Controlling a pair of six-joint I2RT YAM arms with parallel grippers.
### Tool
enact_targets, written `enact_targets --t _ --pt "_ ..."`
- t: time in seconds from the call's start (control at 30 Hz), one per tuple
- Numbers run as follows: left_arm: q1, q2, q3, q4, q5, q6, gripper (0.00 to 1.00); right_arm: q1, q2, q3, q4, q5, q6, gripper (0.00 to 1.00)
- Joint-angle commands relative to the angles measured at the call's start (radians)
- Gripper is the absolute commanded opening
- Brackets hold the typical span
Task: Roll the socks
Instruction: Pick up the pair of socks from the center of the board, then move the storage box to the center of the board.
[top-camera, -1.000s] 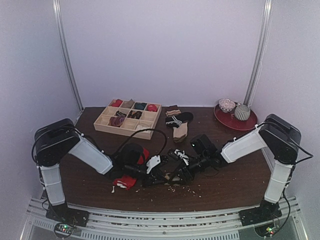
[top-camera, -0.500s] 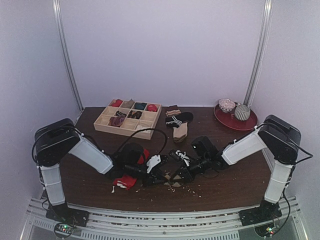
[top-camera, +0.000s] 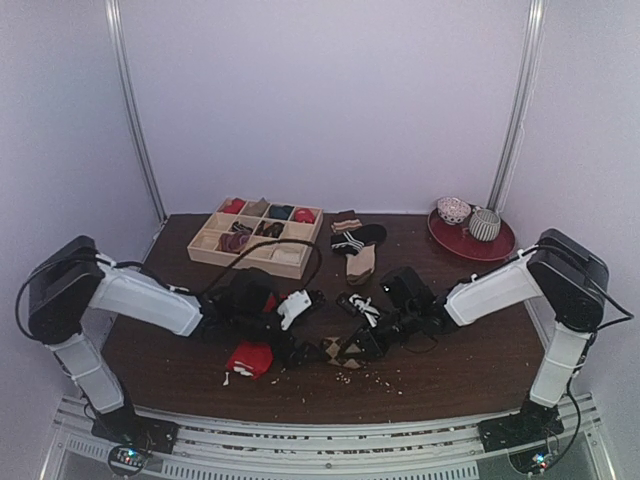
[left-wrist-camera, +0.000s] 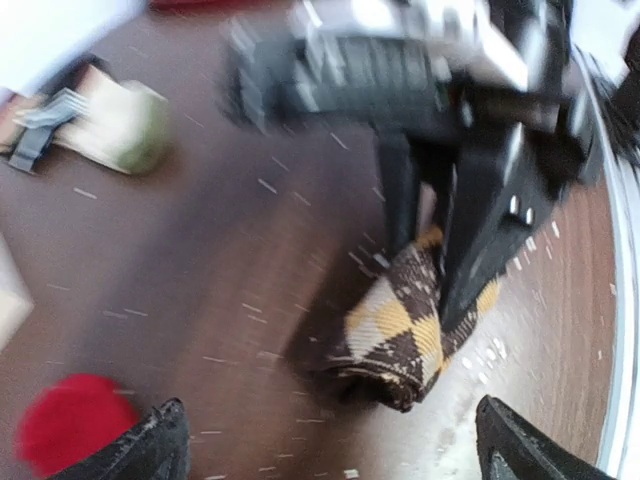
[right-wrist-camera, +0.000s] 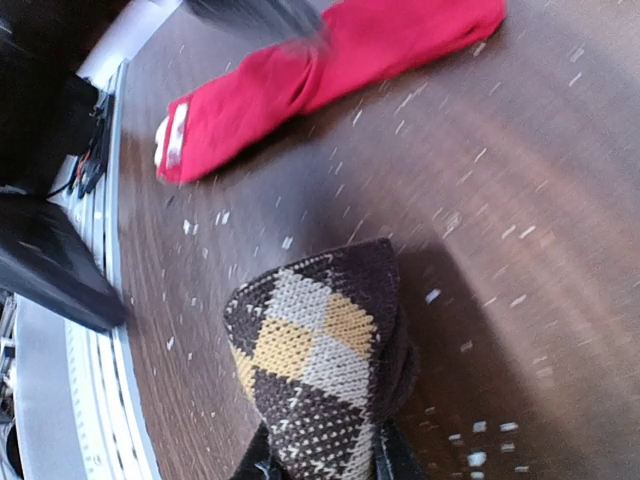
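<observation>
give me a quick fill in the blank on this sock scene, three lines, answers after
1. The left pincer stands wide ____, holding nothing.
2. The right pincer grips the argyle sock, while the plain sock lying on the table is ____.
3. The plate with bowls sits at the table's far ____ corner.
Missing words: open, red, right.

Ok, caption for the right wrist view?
Right gripper pinching the brown argyle sock on the speckled table, red sock lying beyond.
</observation>
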Motion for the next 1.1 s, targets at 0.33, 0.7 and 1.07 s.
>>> enact_targets --t 0.33,0.7,1.07 --pt "0.184 -0.385 0.023 -0.123 -0.563 -0.170 0.98 -0.099 0.136 0.558 -0.130 0.100 -0.064 0.00" --pt "0.377 -0.481 0.045 -0.191 -0.603 -0.370 0.98 -0.127 0.509 1.012 -0.028 0.198 -0.002 0.00" --pt "0.397 -0.437 0.002 -0.155 -0.532 -0.380 0.98 -0.119 0.664 1.162 0.022 0.331 0.062 0.00"
